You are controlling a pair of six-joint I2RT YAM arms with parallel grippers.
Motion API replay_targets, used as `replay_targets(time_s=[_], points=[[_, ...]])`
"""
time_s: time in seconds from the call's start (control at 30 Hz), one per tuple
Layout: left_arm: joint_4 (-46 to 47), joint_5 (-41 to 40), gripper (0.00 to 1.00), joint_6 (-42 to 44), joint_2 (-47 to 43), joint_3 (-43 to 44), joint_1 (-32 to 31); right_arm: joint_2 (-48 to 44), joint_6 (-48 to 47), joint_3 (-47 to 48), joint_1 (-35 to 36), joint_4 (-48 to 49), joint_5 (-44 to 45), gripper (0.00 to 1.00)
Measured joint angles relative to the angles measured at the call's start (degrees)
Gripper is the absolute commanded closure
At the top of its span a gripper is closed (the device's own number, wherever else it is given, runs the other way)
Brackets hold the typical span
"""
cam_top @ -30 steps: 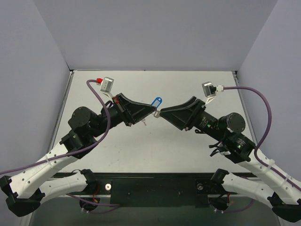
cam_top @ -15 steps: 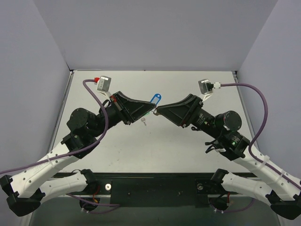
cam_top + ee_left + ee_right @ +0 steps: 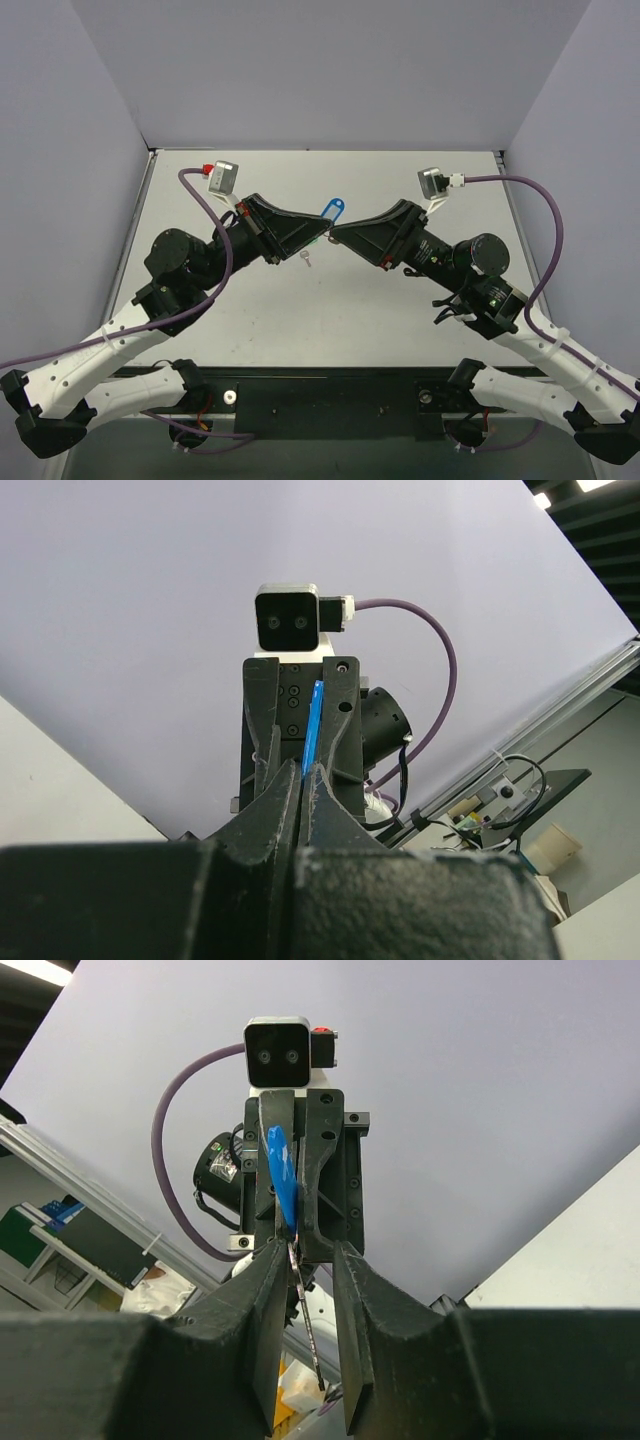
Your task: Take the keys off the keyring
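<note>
The blue keyring tag (image 3: pixel 333 210) is held up above the table, and my left gripper (image 3: pixel 323 233) is shut on its lower end. In the left wrist view the tag (image 3: pixel 315 725) stands edge-on out of the shut jaws (image 3: pixel 302 772). A thin silver key (image 3: pixel 306 1316) hangs below the tag (image 3: pixel 283 1175), between the fingers of my right gripper (image 3: pixel 308 1255). It hangs with a gap to both fingers. From above, the key (image 3: pixel 307 258) dangles under the two meeting grippers, the right gripper (image 3: pixel 336 234) tip to tip with the left.
The pale table (image 3: pixel 400 320) is bounded by grey walls at the back and on both sides. A black bar (image 3: pixel 330 395) runs along the near edge by the arm bases.
My right gripper has moved left up to the left gripper's tip and narrowed its jaws round the hanging key. The left gripper has kept hold of the tag.
</note>
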Motion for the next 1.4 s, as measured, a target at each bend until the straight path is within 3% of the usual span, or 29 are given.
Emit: replay_targets(time_s=[0.63,0.7,0.73,0.77,0.9,1.2,1.4], points=[[0.2,-2.1,1.0,0.5,0.1,-0.7,-0.2,1.0,0.2,0.0,0.1,1.2,0.0,1.0],[0.1,-2.5,0.91,0.6,0.0,-0.7,-0.4,1.1,0.2,0.0,0.2,1.2,0.1,1.0],[0.1,-2.6,0.8,0.7,0.0,-0.7,-0.4,1.2,0.2,0.0,0.2,1.1,0.1,1.0],[-0.1,-2.8,0.55,0.9,-0.1,-0.7,-0.5,1.2,0.2,0.0,0.2,1.1,0.1,1.0],[-2.6,-4.2,0.25,2.1,-1.3,-0.7,-0.9,1.4,-0.1,0.1,0.4,-0.9,0.1,1.0],[-18.9,-13.6,0.2,7.7,-11.5,0.0,-1.5,2.8,-0.2,0.5,0.4,-11.7,0.3,1.0],[-33.1,-22.5,0.22,10.2,-18.0,1.3,-1.5,5.1,0.2,6.9,0.5,-25.5,0.7,1.0]])
